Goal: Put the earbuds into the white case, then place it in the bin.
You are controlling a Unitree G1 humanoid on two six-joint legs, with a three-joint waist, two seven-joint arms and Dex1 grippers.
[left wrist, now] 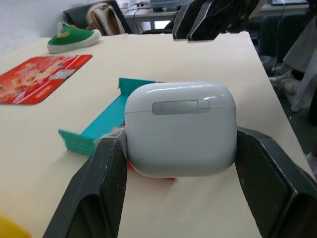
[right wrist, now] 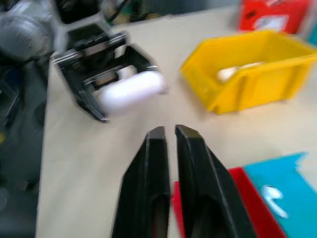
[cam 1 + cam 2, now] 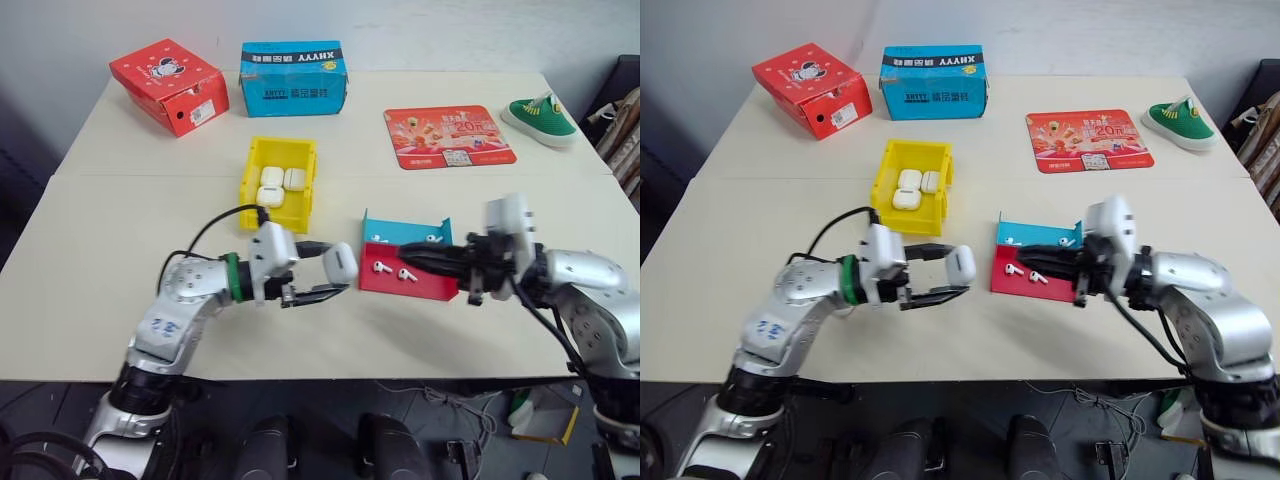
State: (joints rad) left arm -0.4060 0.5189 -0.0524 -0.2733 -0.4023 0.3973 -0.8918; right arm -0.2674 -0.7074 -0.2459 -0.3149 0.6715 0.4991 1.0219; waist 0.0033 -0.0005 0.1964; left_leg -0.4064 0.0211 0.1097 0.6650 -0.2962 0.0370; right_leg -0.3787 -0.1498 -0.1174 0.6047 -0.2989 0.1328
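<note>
— So where did things stand at that moment?

— The left hand (image 3: 318, 275) was clamped on the white case (image 3: 341, 262), lid shut, holding it in the air well above the counter (image 3: 120, 270), between the bin (image 3: 279, 181) and the red and blue tray (image 3: 404, 280). The right hand (image 3: 408, 256) hovered over the tray's red part with its fingers (image 2: 190, 163) nearly together, only a thin gap between them and nothing in it.

— And the earbuds?

— Two earbuds (image 3: 394, 271) lay on the red floor of the tray, two more in the blue part. The bin already held three other white cases.

— Which step was that, then?

— By my reading, the last: taking the case to the bin. The case already held its earbuds, and its lid was down.

— What would the next move need?

— The left hand would have to carry the case to the bin and let it go, while the right hand drew back. The lid had to stay shut, while the left hand moved the case.
</note>
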